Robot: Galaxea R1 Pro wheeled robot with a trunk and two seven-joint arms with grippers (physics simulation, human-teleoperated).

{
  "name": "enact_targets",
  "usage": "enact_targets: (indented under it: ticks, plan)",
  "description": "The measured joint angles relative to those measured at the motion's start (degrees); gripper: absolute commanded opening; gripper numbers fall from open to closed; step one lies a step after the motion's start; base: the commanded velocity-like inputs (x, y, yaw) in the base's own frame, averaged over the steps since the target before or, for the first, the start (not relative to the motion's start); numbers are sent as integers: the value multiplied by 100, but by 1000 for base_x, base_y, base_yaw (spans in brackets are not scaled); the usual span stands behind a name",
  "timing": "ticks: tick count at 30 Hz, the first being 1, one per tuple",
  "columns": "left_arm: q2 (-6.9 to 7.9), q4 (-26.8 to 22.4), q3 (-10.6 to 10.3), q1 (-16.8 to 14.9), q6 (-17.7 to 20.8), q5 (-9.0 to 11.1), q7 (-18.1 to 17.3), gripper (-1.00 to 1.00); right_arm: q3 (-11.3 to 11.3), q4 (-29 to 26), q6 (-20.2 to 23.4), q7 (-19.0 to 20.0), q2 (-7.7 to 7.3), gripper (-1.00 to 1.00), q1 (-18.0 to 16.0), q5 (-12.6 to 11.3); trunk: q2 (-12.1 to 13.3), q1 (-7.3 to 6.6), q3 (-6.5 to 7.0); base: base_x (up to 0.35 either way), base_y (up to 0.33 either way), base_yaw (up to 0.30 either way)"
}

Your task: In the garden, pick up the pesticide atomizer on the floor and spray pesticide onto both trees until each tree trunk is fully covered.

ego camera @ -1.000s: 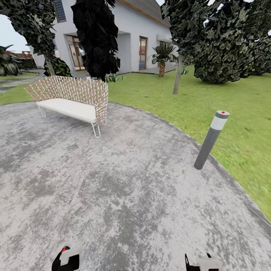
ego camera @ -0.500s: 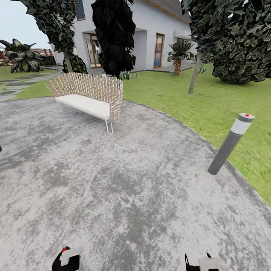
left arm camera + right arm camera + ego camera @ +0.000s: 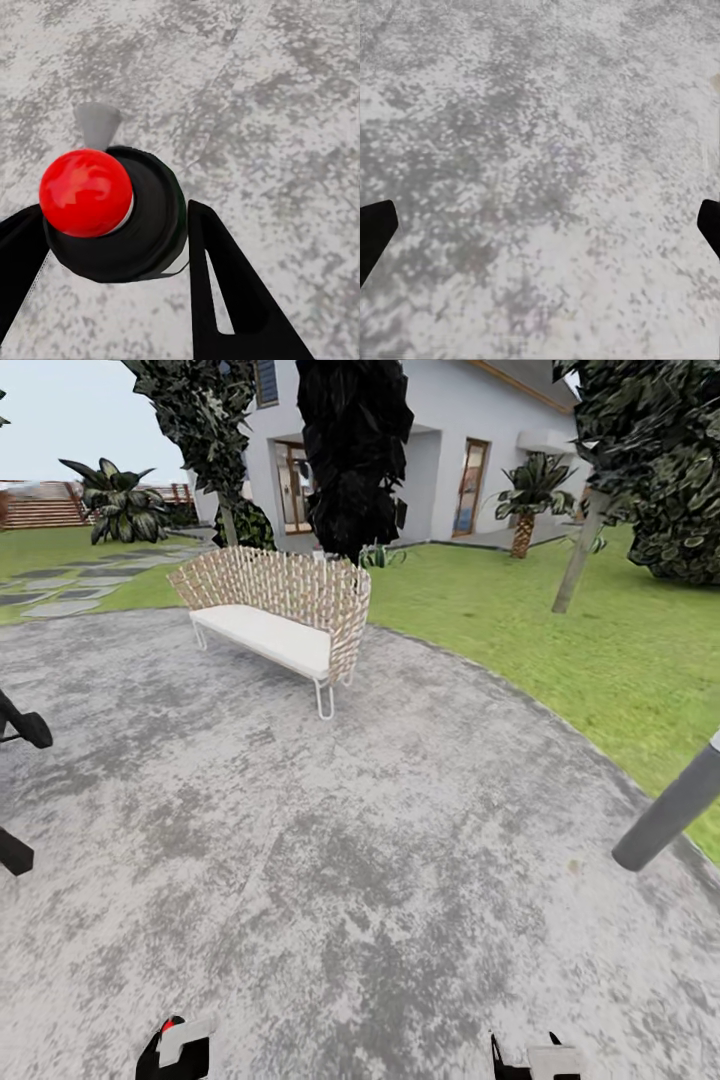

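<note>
The left gripper (image 3: 112, 247) is clenched around the pesticide atomizer (image 3: 112, 217), whose body is hidden beneath its black top and red knob. The right gripper (image 3: 540, 225) is spread wide, only its fingertips (image 3: 373, 225) cut in at the edges over grey paving (image 3: 300, 860). A bollard (image 3: 668, 812) is cropped at the frame's edge beside the lawn (image 3: 600, 650).

Head camera has panned leftward: bench (image 3: 280, 615) and bollard (image 3: 668, 815) displaced toward 3 o'clock; dark object (image 3: 20, 725) entered at 9 o'clock.
</note>
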Motion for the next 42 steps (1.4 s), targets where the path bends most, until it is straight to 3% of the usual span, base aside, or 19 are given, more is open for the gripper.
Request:
enact_targets:
  ticks: [42]
  plan:
    - [2, 2, 5, 0, 10, -1, 33, -100, 0, 0, 0, 7, 5, 100, 0, 0, 0, 0, -223, 339, 0, 234]
